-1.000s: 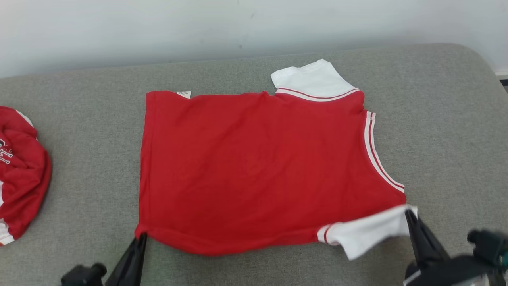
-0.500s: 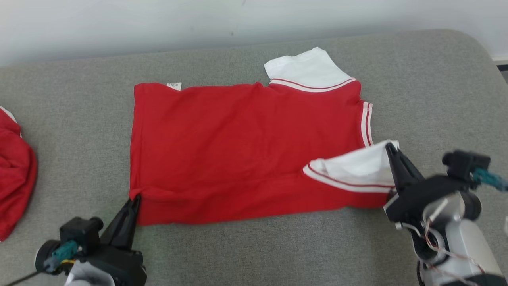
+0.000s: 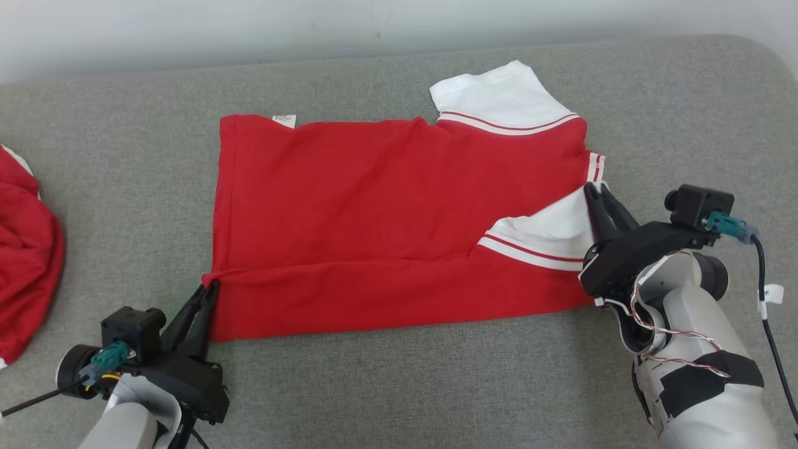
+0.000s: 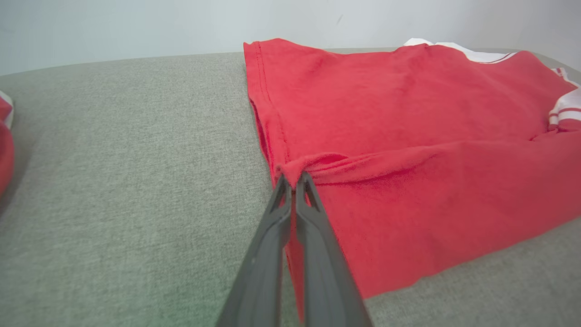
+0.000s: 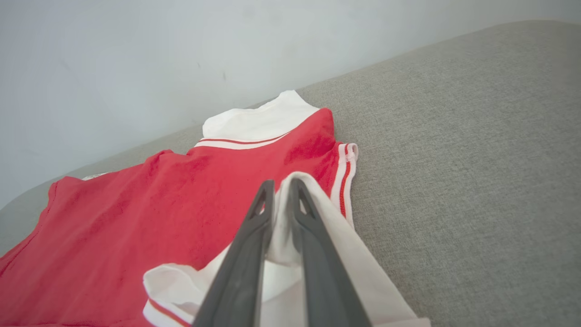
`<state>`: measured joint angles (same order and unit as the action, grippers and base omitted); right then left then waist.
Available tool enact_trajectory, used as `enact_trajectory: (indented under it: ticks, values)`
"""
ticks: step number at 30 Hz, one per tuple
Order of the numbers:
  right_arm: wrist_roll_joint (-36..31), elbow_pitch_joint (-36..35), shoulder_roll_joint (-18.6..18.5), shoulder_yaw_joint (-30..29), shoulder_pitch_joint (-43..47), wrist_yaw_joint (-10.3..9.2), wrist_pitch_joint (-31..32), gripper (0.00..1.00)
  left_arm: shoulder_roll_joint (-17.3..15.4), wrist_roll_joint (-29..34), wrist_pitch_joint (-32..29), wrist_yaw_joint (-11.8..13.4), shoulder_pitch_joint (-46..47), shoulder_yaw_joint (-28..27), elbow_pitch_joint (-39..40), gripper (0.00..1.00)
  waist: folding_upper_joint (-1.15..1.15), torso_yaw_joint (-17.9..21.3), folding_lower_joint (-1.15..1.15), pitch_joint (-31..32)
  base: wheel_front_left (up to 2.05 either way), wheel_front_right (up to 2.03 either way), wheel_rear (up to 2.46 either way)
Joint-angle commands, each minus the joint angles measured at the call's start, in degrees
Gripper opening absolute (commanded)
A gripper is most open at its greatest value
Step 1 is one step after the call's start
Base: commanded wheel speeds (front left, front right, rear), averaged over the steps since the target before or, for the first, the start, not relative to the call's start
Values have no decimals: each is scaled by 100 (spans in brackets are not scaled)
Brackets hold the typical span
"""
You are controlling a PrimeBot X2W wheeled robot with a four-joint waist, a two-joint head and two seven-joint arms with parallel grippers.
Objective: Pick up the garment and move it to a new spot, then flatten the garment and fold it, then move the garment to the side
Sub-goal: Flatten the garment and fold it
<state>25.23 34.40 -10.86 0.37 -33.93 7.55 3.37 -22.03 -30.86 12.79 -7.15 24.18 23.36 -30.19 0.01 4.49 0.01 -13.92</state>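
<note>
I have the red shirt (image 3: 374,206) lying flat in the middle of the grey bench (image 3: 436,386), hem to the left and neck to the right. Its near strip is folded up over the body, and the fold's edge runs from the hem corner across to the near sleeve (image 3: 548,234).

The left gripper (image 3: 211,290) is at the shirt's near left corner. Its fingers are pressed tight together with a pinch of red hem caught at the tips. In the left wrist view the cloth bunches into a small ridge there.

The right gripper (image 3: 596,191) is at the shirt's right edge, on the near sleeve, which is white with a red stripe and lies turned in over the red body. Its fingers stand a little apart, with white sleeve cloth in the gap and draped over one finger. Whether they have any bite on it I can't tell.

The far sleeve (image 3: 492,93) lies spread toward the wall (image 3: 249,31). A small white label (image 3: 284,120) shows at the far hem corner. A second red garment (image 3: 25,262) sits crumpled at the bench's left end, well apart from the shirt.
</note>
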Motion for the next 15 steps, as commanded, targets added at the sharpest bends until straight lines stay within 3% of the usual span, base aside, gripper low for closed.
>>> enact_trajectory:
  ticks: [1,7,15]
  values:
    - [40,48,-24,34,-6,-14,-79,100,31,24,44,-35,50,4,-57,100,-1,-5,-1,34,0,0,0]
    - [219,170,-251,209,233,-14,-593,100,110,-34,205,-22,-151,-82,-176,100,-1,-14,-1,202,0,0,0]
    - [97,-225,-606,384,1140,-14,-1002,100,246,92,239,68,-787,-469,352,100,-1,-49,-1,343,0,0,0]
